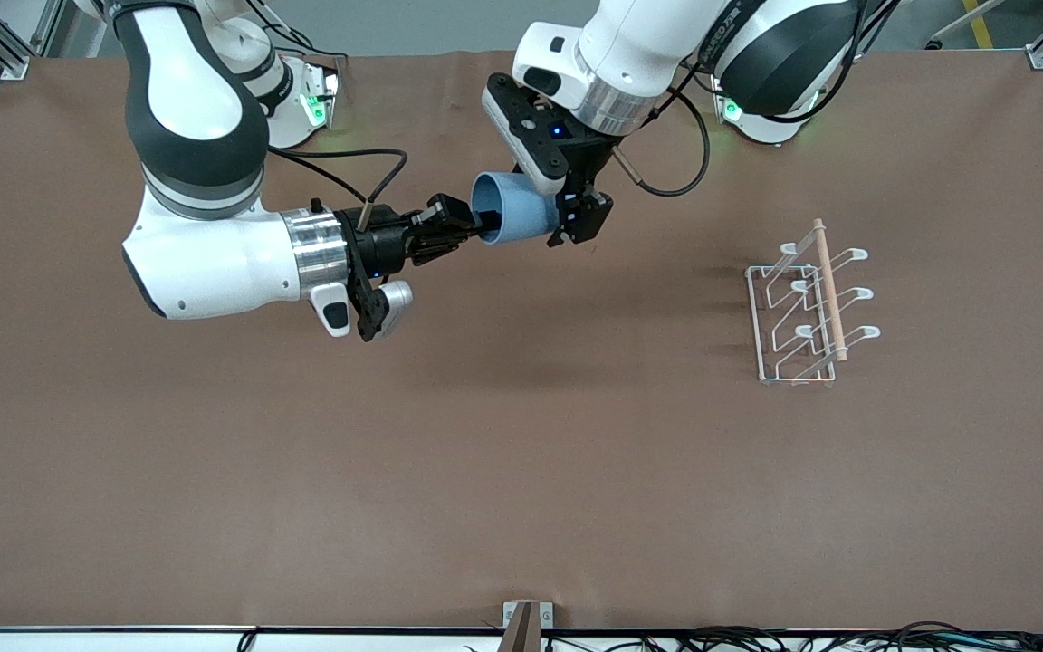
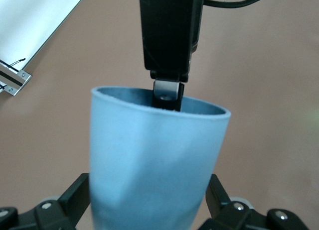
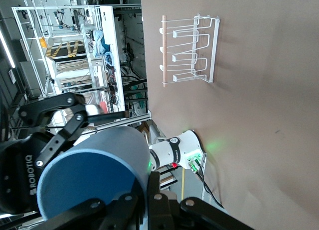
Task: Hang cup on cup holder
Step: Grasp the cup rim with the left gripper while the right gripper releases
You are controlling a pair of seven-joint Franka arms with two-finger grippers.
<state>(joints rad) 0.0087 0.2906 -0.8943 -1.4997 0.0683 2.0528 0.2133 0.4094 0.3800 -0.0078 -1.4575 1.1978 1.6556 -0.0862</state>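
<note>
The light blue cup [image 1: 508,210] is held on its side in the air over the table's middle, near the robots' bases. My right gripper [image 1: 476,226] is shut on its rim, one finger inside the mouth and one outside; this shows in the right wrist view [image 3: 147,190] beside the cup [image 3: 89,175]. My left gripper [image 1: 576,222] is open around the cup's body near its base, with fingers on both sides of the cup [image 2: 154,160] in the left wrist view [image 2: 149,190]. The white wire cup holder [image 1: 811,303] stands bare toward the left arm's end of the table.
The cup holder also shows in the right wrist view [image 3: 192,53], its wooden rod [image 1: 829,290] along the left side. The brown table [image 1: 521,471] spreads wide toward the front camera. The arm bases stand along the table's edge by the robots.
</note>
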